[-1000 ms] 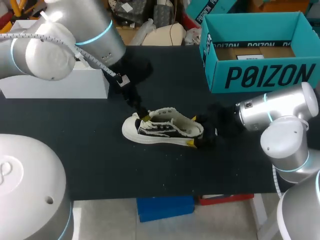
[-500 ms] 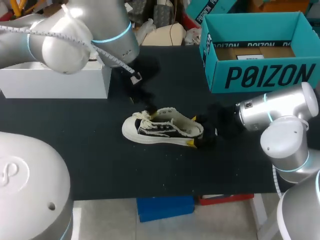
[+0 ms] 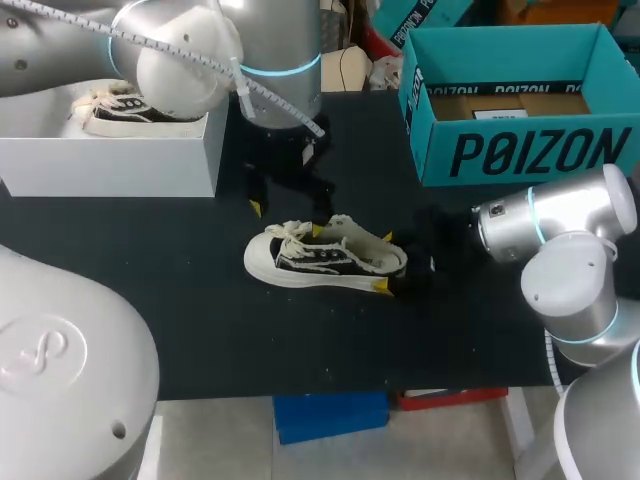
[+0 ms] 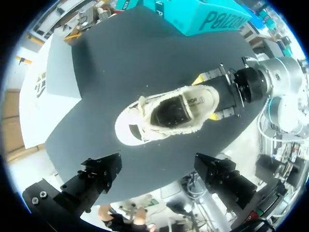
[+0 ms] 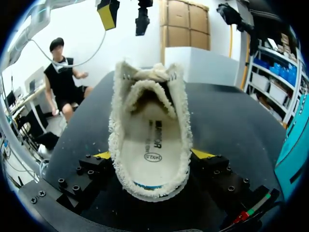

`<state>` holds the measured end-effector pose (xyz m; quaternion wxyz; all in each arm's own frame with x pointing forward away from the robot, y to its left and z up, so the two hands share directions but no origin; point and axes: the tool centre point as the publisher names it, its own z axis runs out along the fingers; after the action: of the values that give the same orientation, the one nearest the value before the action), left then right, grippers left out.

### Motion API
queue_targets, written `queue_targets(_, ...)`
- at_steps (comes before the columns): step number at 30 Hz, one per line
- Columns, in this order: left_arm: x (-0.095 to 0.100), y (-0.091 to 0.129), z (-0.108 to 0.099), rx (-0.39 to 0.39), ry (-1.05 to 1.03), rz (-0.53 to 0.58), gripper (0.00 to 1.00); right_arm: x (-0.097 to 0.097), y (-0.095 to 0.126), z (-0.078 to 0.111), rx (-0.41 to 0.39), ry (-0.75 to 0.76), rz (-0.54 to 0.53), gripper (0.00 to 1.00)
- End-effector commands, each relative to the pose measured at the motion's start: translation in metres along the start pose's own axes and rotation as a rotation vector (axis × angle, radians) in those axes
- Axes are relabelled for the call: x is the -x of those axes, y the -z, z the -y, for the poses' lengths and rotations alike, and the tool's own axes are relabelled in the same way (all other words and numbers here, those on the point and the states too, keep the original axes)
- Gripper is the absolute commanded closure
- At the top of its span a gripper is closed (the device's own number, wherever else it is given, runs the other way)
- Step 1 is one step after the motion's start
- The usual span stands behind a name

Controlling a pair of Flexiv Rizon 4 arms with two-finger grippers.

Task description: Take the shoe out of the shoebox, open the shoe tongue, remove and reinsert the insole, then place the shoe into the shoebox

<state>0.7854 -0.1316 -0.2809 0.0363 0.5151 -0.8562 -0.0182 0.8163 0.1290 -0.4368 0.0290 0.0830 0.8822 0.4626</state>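
A black and white shoe [image 3: 325,257] lies on its sole in the middle of the black table, toe to the left, tongue up, insole [image 5: 149,150] showing inside. My right gripper [image 3: 384,263] is shut on its heel, one yellow tip on each side; the right wrist view shows the heel [image 5: 147,186] between the fingers [image 5: 203,154]. My left gripper [image 3: 287,218] hangs open above the laces, touching nothing. From the left wrist view the shoe [image 4: 166,113] lies well below the left gripper [image 4: 159,176]. The teal shoebox [image 3: 520,150] stands open at the back right.
A white box [image 3: 110,165] at the back left holds a second shoe [image 3: 125,108]. Bare black tabletop [image 3: 200,330] lies in front of the shoe, up to the front edge. My left arm's big elbow [image 3: 190,50] hangs over the front left.
My left gripper has turned above the shoe, and its arm has swung right, uncovering the white box with the second shoe. The right gripper and the shoe stayed still.
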Motion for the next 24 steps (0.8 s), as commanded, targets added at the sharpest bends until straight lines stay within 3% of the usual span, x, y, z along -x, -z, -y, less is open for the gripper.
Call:
queue_targets(1, -0.006, 0.001, 0.006, 0.148, 0.43, 0.187, 0.0, 0.001, -0.004, 0.001, -0.001, -0.001, 0.001, 1.0)
queue_targets(3, -0.006, 0.001, 0.006, 0.148, 0.43, 0.187, 0.0, 0.001, -0.004, 0.001, -0.001, -0.001, 0.001, 1.0)
queue_targets(5, -0.012, 0.002, 0.009, 0.01, 0.476, 0.261, 0.0, 0.001, -0.004, 0.001, -0.001, -0.001, 0.001, 1.0)
queue_targets(12, -0.024, -0.001, 0.026, -0.181, 0.518, 0.3, 0.0, 0.001, -0.004, 0.001, -0.001, -0.001, 0.001, 1.0)
queue_targets(16, -0.029, -0.007, 0.035, -0.195, 0.499, 0.3, 0.0, 0.001, -0.004, 0.001, -0.001, -0.001, 0.001, 1.0)
queue_targets(24, -0.039, -0.027, 0.053, -0.118, 0.46, 0.269, 0.0, 0.001, -0.004, 0.001, -0.001, -0.001, 0.001, 1.0)
